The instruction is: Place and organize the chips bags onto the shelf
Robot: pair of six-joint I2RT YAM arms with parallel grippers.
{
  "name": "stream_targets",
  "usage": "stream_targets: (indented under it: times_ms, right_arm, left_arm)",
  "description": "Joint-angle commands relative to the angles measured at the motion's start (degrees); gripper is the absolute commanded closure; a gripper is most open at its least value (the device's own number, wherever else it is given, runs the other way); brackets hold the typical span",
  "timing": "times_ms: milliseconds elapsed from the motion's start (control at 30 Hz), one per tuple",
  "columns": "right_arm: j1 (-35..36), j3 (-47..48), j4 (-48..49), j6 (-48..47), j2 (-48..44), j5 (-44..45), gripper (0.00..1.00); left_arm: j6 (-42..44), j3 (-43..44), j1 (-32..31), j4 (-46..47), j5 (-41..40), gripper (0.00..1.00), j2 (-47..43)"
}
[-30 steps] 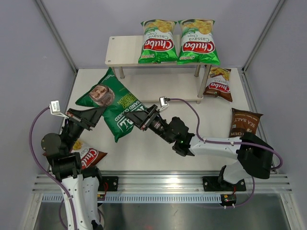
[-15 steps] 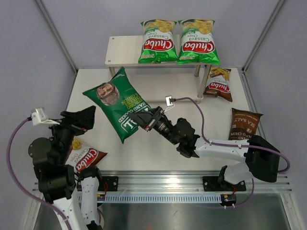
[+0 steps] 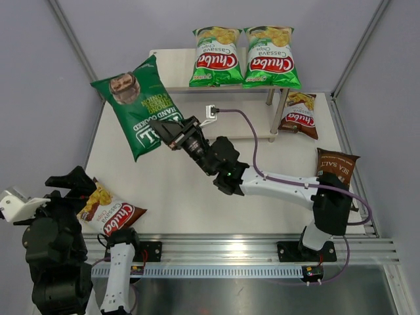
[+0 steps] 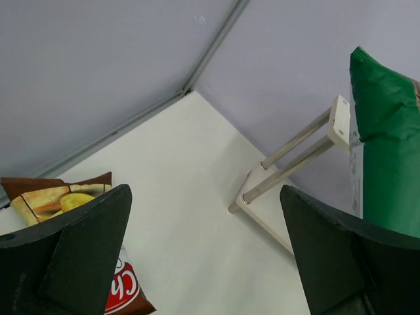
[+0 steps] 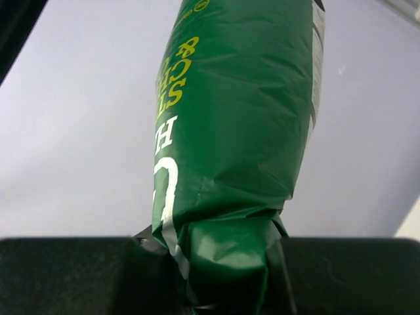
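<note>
The dark green "REAL" chips bag (image 3: 134, 108) (image 5: 236, 131) hangs tilted above the table, just left of the shelf (image 3: 169, 71), its top corner over the upper board's left end. My right gripper (image 3: 169, 134) (image 5: 226, 262) is shut on the bag's crumpled lower edge. Two bright green Chuba bags (image 3: 215, 58) (image 3: 270, 58) lie side by side on the upper board. My left gripper (image 3: 71, 182) (image 4: 205, 190) stands wide open and empty at the near left, over a brown-red Chuba bag (image 3: 108, 211) (image 4: 52, 200) on the table.
Another brown-red Chuba bag (image 3: 298, 115) lies by the shelf's right end at lower-tier level. A dark brown bag (image 3: 333, 169) rests on the table at the right. Grey walls close in the table on three sides. The left wrist view shows the shelf's metal legs (image 4: 289, 167).
My left gripper let go of the dark green bag, opened wide and drew back to the near left. My right gripper carried the bag up and left toward the shelf's left end.
</note>
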Motion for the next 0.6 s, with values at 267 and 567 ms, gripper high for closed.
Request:
stream_targets:
  times_ms: [267,567]
  right_arm:
    - [-1.3,36.4,-6.7,0.8,23.7,18.6,0.83]
    - [-4.4,61.7,-20.2,0.8,39.9,23.9,0.83]
  left_arm:
    - [6.9,20.4,-6.8,-10.1,-6.1,0.01,5.8]
    - [8.7,16.6,-15.6,-8.8,-7.8,0.01,3.6]
